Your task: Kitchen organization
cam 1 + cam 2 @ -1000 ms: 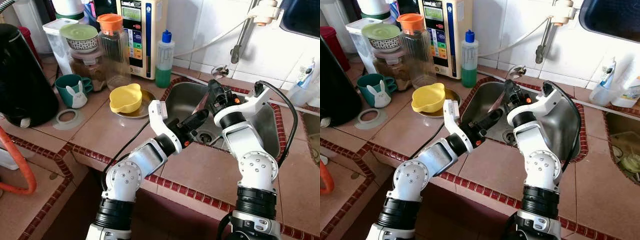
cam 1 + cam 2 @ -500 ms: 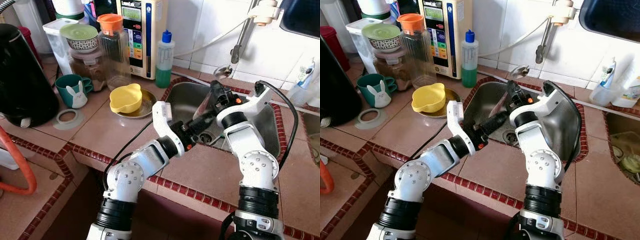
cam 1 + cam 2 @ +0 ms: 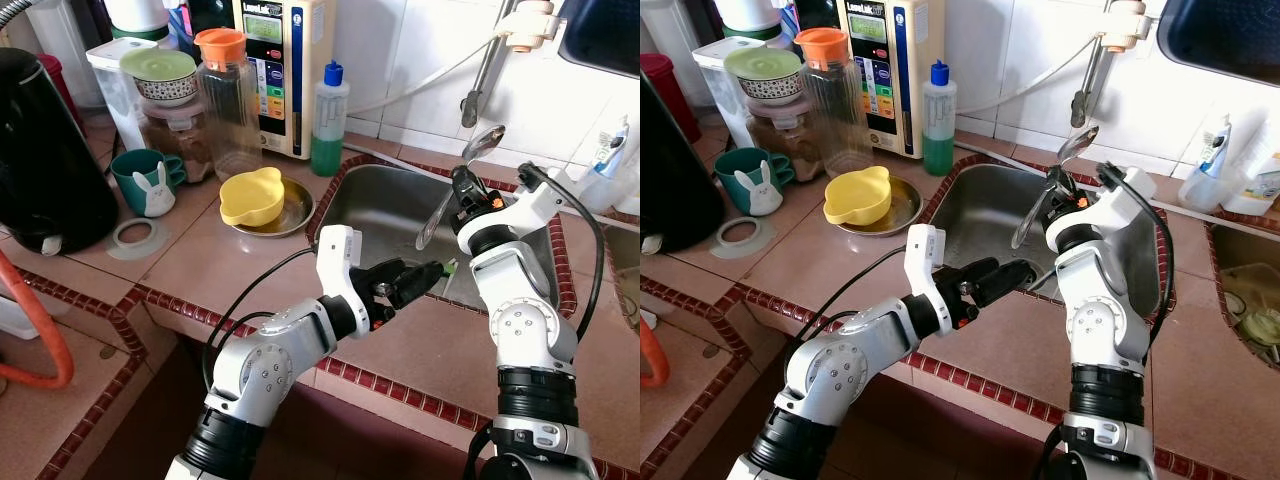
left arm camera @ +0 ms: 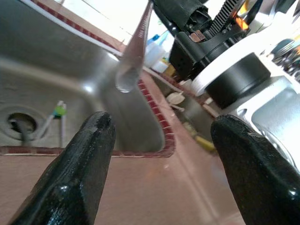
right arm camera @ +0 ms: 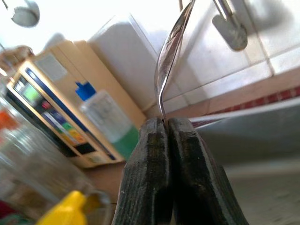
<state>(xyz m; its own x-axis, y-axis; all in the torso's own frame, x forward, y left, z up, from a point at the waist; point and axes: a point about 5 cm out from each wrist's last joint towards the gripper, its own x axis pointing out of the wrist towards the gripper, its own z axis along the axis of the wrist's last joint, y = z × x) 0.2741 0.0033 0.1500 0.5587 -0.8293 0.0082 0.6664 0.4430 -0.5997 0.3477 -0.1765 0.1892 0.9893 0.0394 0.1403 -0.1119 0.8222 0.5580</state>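
Tiled counter bore a green mug, plate, soap bottle and, apparently, a ring-shaped lid.

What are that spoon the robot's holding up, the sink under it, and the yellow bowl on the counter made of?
The spoon, pinched in the right gripper, looks like polished metal, probably stainless steel: it mirrors the light. The sink appears to be brushed steel, grey with soft reflections. The yellow bowl looks like matte plastic or silicone, evenly coloured without glare; I can't tell which.

Bright daylight; wrist views blown out, softly blurred.
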